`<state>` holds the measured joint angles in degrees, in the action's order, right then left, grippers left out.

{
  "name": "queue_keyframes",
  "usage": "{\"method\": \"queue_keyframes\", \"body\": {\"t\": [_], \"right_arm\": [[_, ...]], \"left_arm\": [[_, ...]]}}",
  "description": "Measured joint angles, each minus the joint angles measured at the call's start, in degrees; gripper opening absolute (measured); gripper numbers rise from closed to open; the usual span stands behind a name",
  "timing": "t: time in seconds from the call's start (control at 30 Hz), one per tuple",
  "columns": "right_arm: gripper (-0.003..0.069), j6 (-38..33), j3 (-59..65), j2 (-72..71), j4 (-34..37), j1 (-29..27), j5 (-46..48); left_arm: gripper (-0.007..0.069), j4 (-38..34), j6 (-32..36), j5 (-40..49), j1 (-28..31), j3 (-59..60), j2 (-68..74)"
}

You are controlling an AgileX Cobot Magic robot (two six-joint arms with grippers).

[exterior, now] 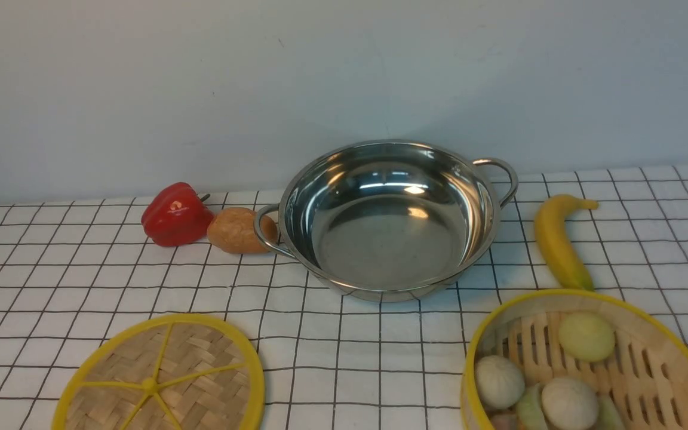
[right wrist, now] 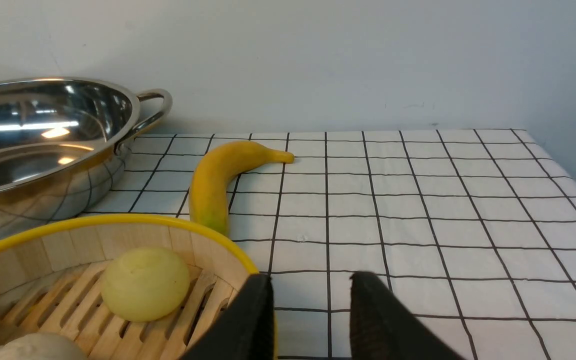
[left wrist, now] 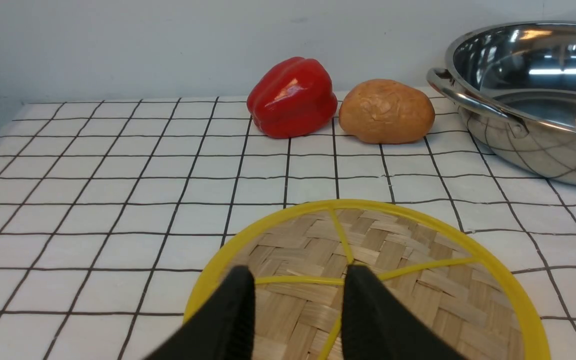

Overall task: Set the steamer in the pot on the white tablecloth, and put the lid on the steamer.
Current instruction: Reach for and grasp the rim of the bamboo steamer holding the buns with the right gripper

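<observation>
The steel pot (exterior: 389, 239) stands empty at the middle back of the white tablecloth (exterior: 368, 358). The woven lid (exterior: 159, 376) lies flat at the front left. The steamer (exterior: 648, 340), holding pale buns (exterior: 570, 403), sits at the front right. Neither gripper shows in the front view. In the left wrist view my left gripper (left wrist: 298, 275) is open over the lid (left wrist: 418, 280), its fingers astride a yellow spoke near the hub. In the right wrist view my right gripper (right wrist: 310, 280) is open and empty, one finger by the steamer's (right wrist: 68, 245) rim, the other over bare cloth.
A red pepper (exterior: 175, 214) and a brown potato (exterior: 237, 230) lie left of the pot, the potato against its handle. A banana (exterior: 559, 242) lies right of the pot, behind the steamer. A pale wall runs behind the table.
</observation>
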<state>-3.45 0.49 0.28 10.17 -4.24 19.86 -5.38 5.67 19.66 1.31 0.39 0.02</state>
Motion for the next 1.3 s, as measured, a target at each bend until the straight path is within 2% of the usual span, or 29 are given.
{"method": "queue_keyframes", "body": {"t": [0.37, 0.47, 0.7, 0.93, 1.1, 1.27, 1.3], "right_arm": [[0.0243, 1.04, 0.00, 0.00, 1.29, 0.00, -0.28], [0.0243, 3.45, 0.00, 0.00, 6.68, 0.00, -2.22], [0.0243, -0.24, -7.02, -0.04, 13.00, 0.00, 3.71], [0.0243, -0.53, -9.06, -0.04, 25.72, 0.00, -4.56], [0.0243, 0.23, -9.06, -0.04, 33.40, 0.00, -5.57], [0.0243, -0.42, -9.14, -0.04, 36.66, 0.00, -4.45], [0.0243, -2.15, -9.50, -0.06, 36.99, 0.00, -1.82]], "left_arm": [[0.0243, 0.00, 0.00, 0.00, 0.00, 0.00, 0.00], [0.0243, 0.00, 0.00, 0.00, 0.00, 0.00, 0.00], [0.0243, 0.00, 0.00, 0.00, 0.00, 0.00, 0.00], [0.0243, 0.00, 0.00, 0.00, 0.00, 0.00, 0.00], [0.0243, 0.00, 0.00, 0.00, 0.00, 0.00, 0.00], [0.0243, 0.00, 0.00, 0.00, 0.00, 0.00, 0.00], [0.0243, 0.00, 0.06, -0.01, 0.00, 0.00, 0.00]]}}
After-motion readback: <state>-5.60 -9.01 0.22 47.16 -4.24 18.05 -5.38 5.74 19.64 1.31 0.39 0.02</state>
